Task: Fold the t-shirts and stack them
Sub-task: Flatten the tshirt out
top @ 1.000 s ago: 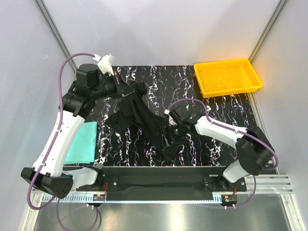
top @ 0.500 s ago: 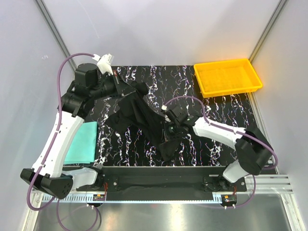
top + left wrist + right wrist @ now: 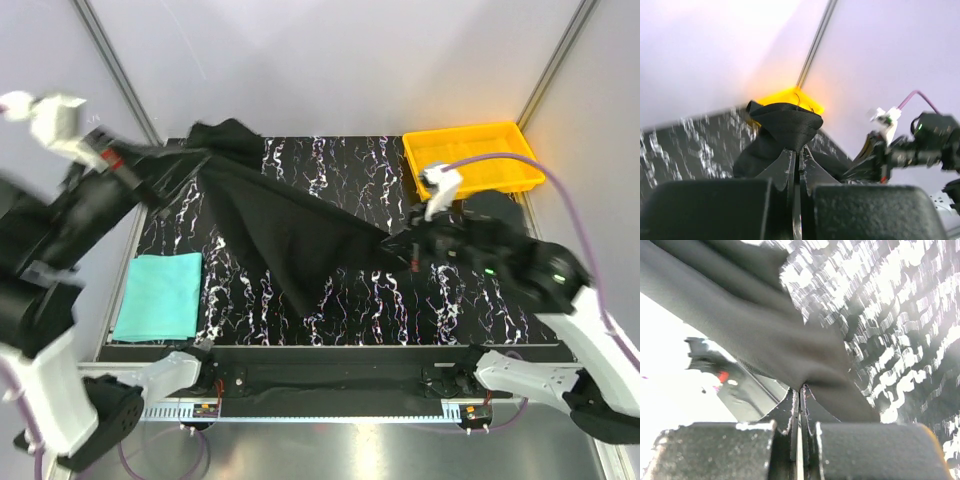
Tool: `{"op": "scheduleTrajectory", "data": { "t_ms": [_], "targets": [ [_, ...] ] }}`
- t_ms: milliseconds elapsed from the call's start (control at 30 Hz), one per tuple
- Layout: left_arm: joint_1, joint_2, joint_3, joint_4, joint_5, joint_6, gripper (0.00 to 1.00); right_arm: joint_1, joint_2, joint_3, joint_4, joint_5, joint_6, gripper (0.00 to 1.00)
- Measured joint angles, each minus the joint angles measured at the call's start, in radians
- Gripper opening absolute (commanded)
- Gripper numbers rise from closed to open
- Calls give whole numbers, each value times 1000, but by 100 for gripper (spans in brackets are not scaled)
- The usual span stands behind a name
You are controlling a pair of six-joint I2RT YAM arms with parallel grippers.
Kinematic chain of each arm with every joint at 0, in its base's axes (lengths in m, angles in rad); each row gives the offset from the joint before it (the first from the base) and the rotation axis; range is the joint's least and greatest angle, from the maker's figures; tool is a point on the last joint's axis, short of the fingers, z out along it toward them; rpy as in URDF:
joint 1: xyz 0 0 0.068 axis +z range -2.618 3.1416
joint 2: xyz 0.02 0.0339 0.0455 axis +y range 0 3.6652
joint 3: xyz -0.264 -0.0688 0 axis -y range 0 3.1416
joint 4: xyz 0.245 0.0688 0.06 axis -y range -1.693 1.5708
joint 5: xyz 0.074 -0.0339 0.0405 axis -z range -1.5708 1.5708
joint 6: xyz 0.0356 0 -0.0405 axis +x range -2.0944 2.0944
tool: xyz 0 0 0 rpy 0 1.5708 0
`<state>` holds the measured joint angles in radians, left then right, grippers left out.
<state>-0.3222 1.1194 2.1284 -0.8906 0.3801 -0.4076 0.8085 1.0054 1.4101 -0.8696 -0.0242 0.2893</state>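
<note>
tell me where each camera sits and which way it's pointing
Top external: fixed above and behind the arms, looking down on the table, black shirt, teal shirt and yellow tray; both arms show.
Left wrist: on the left gripper, looking across toward the tray and the right arm; its shut fingers pinch the shirt.
Right wrist: on the right gripper, looking along the stretched shirt over the table; its shut fingers show.
Shared: both wrist views show the black shirt pinched.
</note>
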Motion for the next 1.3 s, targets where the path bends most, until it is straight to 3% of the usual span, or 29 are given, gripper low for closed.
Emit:
{"op": "scheduleTrajectory", "data": {
  "t_ms": [133,267,433,600,700,833,933,1100,1300],
  "targets": [
    [0,-132,32,8,-4,6,0,8,-68,149,-66,-71,-17,0],
    [0,-225,13,48,-5,-28,0,12,-100,193,-121,-85,11,0],
    [-1,-210,-113,110,-23,-52,0,16,-51,195,-181,124,54,0],
    [0,-47,-304,195,-159,-27,0,-68,146,193,-230,340,0,0],
    [1,97,-393,221,-246,-5,0,-280,306,166,-175,320,-35,0],
    [7,376,-460,261,-306,29,0,-430,501,183,-128,317,-50,0],
    [31,558,-457,294,-335,62,0,-449,680,303,-134,322,-60,0],
    [95,830,-349,335,-382,83,0,-477,1080,660,-159,290,-60,0],
    [145,920,-239,335,-435,113,0,-488,1318,907,-192,164,-39,0]
  ]
}}
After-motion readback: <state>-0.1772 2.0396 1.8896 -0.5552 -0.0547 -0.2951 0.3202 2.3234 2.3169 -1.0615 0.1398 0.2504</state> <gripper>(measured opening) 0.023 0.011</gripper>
